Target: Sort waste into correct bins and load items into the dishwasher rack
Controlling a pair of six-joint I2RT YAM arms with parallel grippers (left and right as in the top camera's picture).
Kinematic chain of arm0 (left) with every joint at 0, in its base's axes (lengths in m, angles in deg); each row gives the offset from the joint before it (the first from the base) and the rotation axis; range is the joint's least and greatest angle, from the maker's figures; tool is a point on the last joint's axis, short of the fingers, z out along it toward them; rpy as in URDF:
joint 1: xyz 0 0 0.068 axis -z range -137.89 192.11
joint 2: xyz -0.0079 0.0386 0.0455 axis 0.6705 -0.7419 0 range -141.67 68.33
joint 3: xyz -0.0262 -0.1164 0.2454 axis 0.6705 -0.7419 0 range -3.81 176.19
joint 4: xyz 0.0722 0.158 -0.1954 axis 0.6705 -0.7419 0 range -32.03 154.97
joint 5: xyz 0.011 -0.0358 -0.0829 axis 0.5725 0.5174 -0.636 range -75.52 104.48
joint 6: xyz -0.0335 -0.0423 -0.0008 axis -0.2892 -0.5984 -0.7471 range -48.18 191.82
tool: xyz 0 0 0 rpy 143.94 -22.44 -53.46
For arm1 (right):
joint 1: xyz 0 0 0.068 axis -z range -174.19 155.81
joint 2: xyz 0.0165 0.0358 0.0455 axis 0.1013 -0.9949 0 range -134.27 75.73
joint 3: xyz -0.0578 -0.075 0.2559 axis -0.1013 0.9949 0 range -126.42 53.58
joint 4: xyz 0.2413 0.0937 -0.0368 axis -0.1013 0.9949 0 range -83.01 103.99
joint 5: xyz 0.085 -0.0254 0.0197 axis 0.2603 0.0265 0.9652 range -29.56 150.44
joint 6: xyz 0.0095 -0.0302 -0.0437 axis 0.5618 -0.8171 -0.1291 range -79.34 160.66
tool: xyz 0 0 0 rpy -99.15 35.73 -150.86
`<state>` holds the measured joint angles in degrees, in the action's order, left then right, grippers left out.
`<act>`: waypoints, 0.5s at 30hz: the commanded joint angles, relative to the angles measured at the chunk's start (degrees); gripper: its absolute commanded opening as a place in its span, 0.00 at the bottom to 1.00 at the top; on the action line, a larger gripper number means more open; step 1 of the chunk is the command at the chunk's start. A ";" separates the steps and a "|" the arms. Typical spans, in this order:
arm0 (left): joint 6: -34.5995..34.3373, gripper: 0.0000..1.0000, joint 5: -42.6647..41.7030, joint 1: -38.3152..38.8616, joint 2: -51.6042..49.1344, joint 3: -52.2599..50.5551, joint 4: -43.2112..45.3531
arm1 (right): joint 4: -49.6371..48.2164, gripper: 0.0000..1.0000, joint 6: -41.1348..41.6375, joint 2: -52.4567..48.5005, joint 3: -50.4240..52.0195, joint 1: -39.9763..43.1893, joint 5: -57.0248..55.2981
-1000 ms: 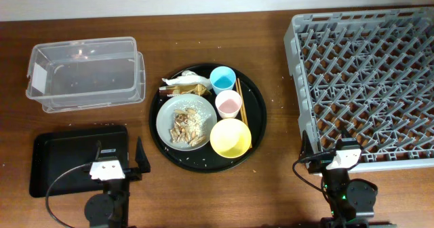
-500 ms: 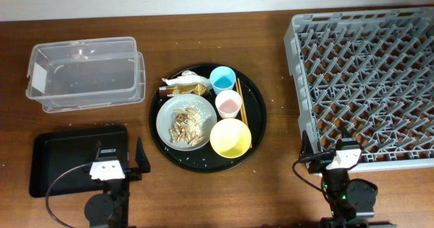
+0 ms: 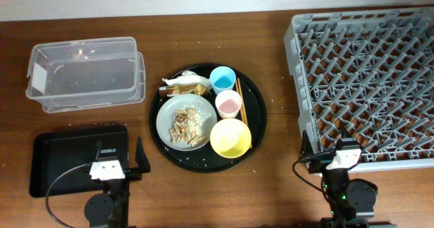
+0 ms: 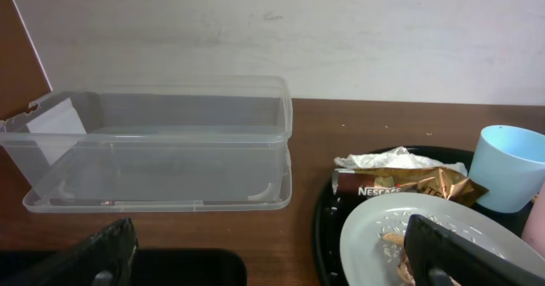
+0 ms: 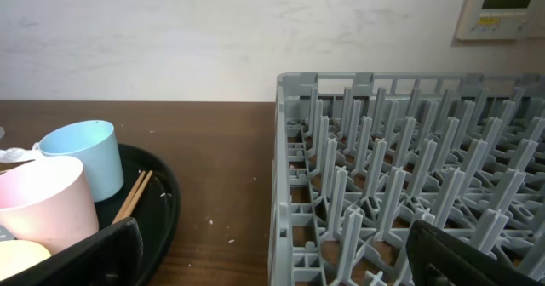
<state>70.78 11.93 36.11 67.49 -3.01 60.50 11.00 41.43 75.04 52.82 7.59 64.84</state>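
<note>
A round black tray (image 3: 256, 112) holds a grey-white plate (image 3: 165, 123) with food scraps (image 3: 184, 125), a yellow bowl (image 3: 230, 138), a pink cup (image 3: 228, 104), a light blue cup (image 3: 222, 78), chopsticks (image 3: 240, 99), a white napkin (image 3: 178, 83) and a gold-brown wrapper (image 3: 192, 89). The clear box (image 3: 87, 74) is far left, the small black tray (image 3: 68, 157) near left, the grey rack (image 3: 366, 79) right. My left gripper (image 3: 119, 165) is open and empty near the small black tray. My right gripper (image 3: 325, 157) is open and empty at the rack's near-left corner.
White rice grains (image 3: 203, 163) are scattered on the round tray and on the wooden table around it. A pale wall runs along the table's far edge. In the left wrist view the clear box (image 4: 153, 141) sits ahead, with the wrapper (image 4: 400, 186) to its right.
</note>
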 commanded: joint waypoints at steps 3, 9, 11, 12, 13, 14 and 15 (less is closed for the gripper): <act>0.87 0.99 0.66 0.26 0.28 -0.26 -0.17 | 0.11 0.98 -0.37 0.33 0.44 0.33 -0.11; 0.87 0.99 0.63 0.26 0.28 -0.26 -0.17 | 0.11 0.98 -0.37 0.33 0.44 0.33 -0.11; 0.83 0.99 0.28 0.26 0.28 -0.26 0.59 | 0.09 0.98 -0.37 0.33 0.44 0.33 -0.11; 0.81 0.99 -1.73 0.26 0.28 -0.26 0.74 | 0.11 0.98 -0.37 0.33 0.44 0.33 -0.11; 0.63 0.99 -7.10 0.28 0.26 -0.26 0.63 | 0.11 0.98 -0.37 0.33 0.44 0.33 -0.11; 0.61 0.99 -12.94 0.26 0.24 -0.24 1.09 | 0.11 0.98 -0.37 0.33 0.44 0.35 -0.11; 0.63 0.99 -17.64 0.26 0.24 -0.22 1.90 | 0.09 0.98 -0.37 0.33 0.44 0.33 -0.11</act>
<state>70.78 7.45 36.11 67.49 -3.01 61.16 11.00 41.43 75.04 52.82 7.59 64.84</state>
